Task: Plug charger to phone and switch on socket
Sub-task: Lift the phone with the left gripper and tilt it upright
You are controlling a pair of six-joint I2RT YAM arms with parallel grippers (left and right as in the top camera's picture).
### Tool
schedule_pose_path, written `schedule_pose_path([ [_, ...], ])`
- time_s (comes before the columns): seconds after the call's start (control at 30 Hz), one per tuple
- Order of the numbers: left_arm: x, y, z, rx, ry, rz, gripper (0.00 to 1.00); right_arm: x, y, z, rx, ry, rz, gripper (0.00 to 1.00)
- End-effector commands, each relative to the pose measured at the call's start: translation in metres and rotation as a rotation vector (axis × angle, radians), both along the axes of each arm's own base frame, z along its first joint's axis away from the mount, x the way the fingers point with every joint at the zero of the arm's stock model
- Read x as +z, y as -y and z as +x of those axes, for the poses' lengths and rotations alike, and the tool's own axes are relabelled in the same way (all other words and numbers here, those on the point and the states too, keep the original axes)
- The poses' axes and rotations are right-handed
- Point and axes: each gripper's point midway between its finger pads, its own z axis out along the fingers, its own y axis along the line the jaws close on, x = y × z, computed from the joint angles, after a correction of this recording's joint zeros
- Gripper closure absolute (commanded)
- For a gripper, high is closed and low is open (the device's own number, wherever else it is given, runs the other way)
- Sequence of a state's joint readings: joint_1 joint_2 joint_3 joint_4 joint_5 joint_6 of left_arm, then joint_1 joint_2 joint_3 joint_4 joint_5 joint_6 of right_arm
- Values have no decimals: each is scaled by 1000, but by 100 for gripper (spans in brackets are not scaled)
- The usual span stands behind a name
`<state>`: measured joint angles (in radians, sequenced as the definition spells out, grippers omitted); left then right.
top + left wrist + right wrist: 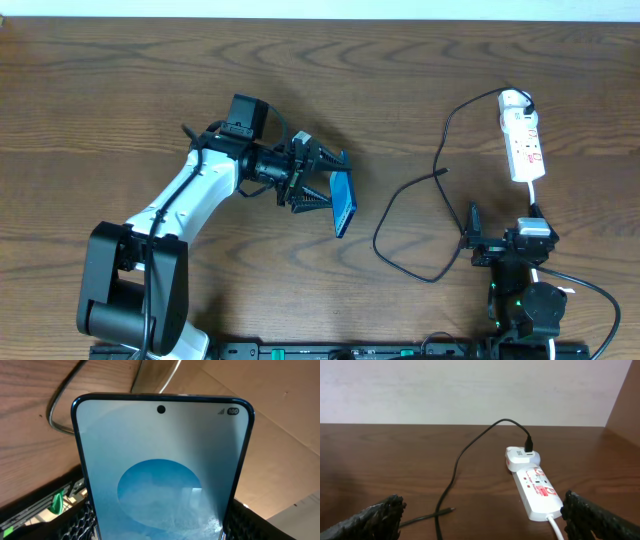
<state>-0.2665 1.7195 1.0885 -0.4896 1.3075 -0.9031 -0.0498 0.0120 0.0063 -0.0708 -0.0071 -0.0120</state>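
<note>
My left gripper (325, 185) is shut on the phone (343, 203), holding it on edge above the table's middle. In the left wrist view the phone (162, 470) fills the frame, screen light blue with a teal circle, clamped at both long sides between my fingers (75, 520). The socket (522, 145) lies at the right, with the charger's white plug head (520, 457) in its far end. The black charger cable (440, 210) loops left, and its free plug tip (451, 509) rests on the wood. My right gripper (482, 515) stands open and empty, just short of the socket (537, 490).
The socket's thick white cord (555, 525) runs back toward my right arm's base (525, 300). A pale wall (470, 390) closes off the table's far edge. A loop of the black cable (60, 405) lies beyond the phone in the left wrist view.
</note>
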Motion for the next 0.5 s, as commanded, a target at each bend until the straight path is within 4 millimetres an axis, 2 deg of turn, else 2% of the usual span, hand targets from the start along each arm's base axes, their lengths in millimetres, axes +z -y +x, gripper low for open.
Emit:
schedule_pose_path([
  [0.0, 15, 1, -2, -12, -12, -55, 43, 0, 0, 0, 1, 0, -12, 1],
  [0.47, 15, 1, -2, -10, -19, -54, 43, 0, 0, 0, 1, 0, -12, 1],
])
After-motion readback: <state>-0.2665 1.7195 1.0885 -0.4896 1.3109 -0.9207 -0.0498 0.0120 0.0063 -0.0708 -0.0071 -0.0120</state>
